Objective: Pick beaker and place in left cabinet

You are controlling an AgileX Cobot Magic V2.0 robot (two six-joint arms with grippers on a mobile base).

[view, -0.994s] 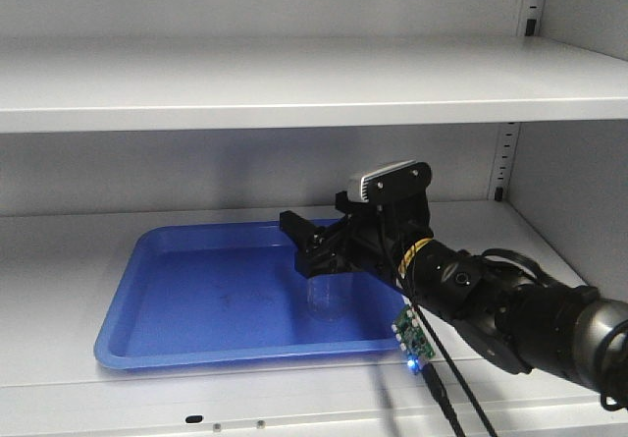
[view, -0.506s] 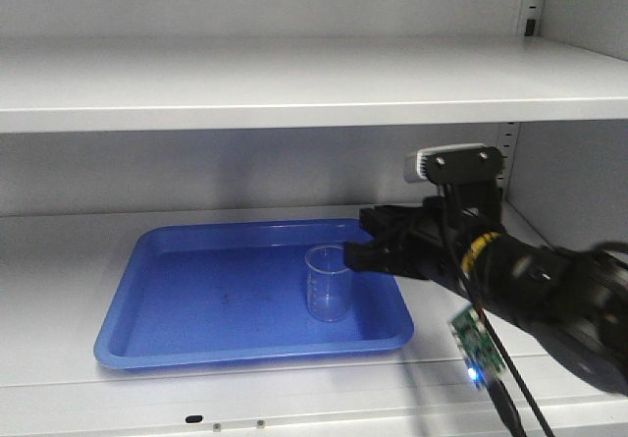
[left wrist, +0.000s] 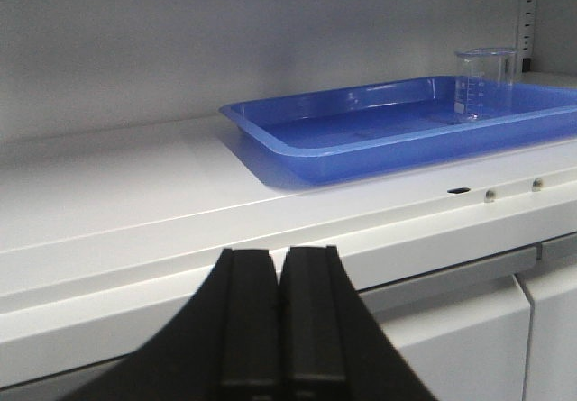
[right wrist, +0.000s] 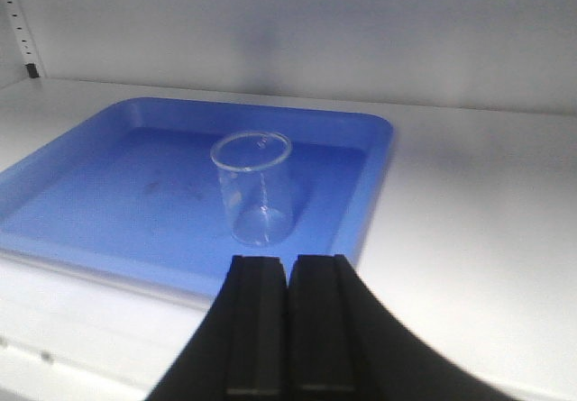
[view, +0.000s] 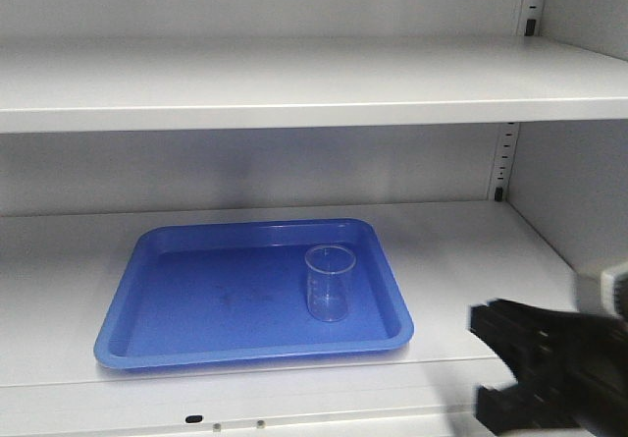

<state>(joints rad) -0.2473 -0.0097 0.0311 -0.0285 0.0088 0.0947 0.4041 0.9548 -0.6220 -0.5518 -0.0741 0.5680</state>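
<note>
The small clear beaker [view: 329, 285] stands upright in the right half of a blue tray [view: 196, 290] on the lower shelf [view: 471, 231] of the pale grey left cabinet. My right gripper [view: 491, 363] is blurred at the lower right, in front of the shelf edge and clear of the beaker. In the right wrist view its jaws [right wrist: 288, 259] are shut and empty, with the beaker [right wrist: 254, 194] just beyond them. My left gripper [left wrist: 278, 250] is shut and empty, low in front of the shelf's left part, and sees the beaker [left wrist: 484, 81] far right.
An upper shelf [view: 294, 83] hangs above the tray. A slotted strip [view: 505, 157] runs up the back right corner beside the cabinet's right wall [view: 579, 191]. Bare shelf lies left [left wrist: 108, 185] and right [right wrist: 478, 203] of the tray. Closed doors [left wrist: 469, 329] sit below the shelf.
My right gripper let go of the beaker and drew back right out of the cabinet, then shut. The beaker stays upright in the tray.
</note>
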